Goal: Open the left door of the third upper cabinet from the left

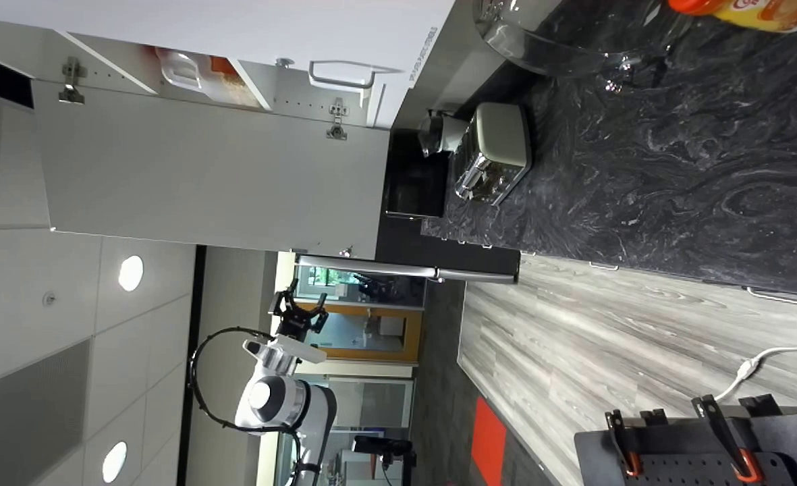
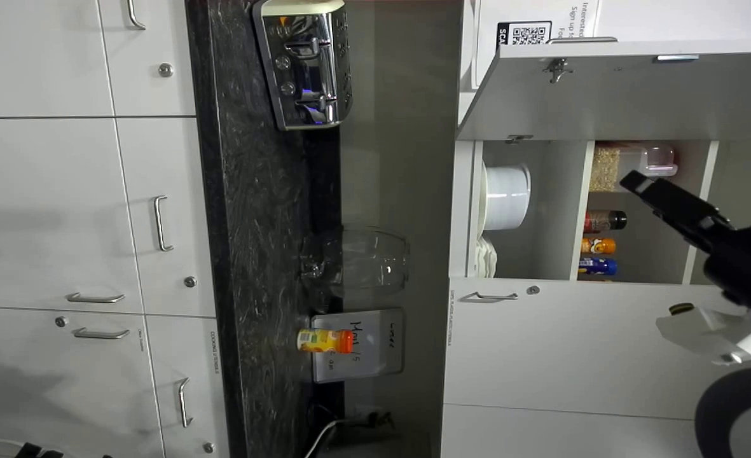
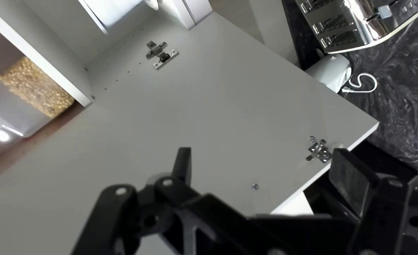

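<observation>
Grey door stands open, its inner face toward a wide-spread pincer

Pale and plain, the left door (image 1: pixel 216 175) of the 3rd upper cabinet (image 2: pixel 550 248) juts out roughly square to the cabinet front, on 2 hinges (image 3: pixel 164 56). Its long axis runs up and down in the room, though the exterior views lie on their side. The neighbouring door (image 2: pixel 540 356) is closed.

Just 1 arm (image 1: pixel 318 412) is in play. Its pincer (image 3: pixel 262 156) holds nothing, the 2 fingers (image 3: pixel 348 180) spread wide. It hangs out in front of the uncovered shelves, on the door's inner side, so the door lies sideways from it, towards the hinges. Both exterior views show a gap between fingers and door. In the wrist view the free edge (image 3: pixel 311 180) slants across the space between the fingers; I read that as line of sight, not a straddle, but depth is hard to judge.

By my reading the task is done or nearly so. If more swing is wanted, the push should go sideways into the inner face, near the free edge. Otherwise, backing straight away from the cabinet looks safer: a finger hooked outside that edge could drag the door closed.
</observation>
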`<state>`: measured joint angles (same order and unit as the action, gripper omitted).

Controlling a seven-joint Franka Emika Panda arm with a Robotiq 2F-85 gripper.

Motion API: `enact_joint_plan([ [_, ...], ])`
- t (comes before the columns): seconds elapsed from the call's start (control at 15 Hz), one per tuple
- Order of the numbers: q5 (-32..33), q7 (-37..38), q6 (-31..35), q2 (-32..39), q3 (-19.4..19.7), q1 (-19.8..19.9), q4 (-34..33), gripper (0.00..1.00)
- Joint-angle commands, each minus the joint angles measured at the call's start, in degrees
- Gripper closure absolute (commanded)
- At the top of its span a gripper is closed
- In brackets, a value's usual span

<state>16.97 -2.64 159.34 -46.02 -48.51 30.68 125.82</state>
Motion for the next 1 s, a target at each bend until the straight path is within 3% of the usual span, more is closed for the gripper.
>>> enact_joint_plan([
  [0.0,0.18,1.88,-0.45,4.31,10.09,-9.37,1.31,0.0],
  [0.33,-0.37,3.63,0.22,8.34,20.13,-19.44,3.36,0.0],
  [0.6,-0.83,3.36,-0.76,9.81,25.87,-26.1,4.03,0.0],
  [0.67,1.72,3.63,-0.46,9.69,24.87,-24.48,3.63,0.0],
  [0.93,1.32,3.42,-0.39,10.09,26.44,-26.49,3.96,0.0],
])
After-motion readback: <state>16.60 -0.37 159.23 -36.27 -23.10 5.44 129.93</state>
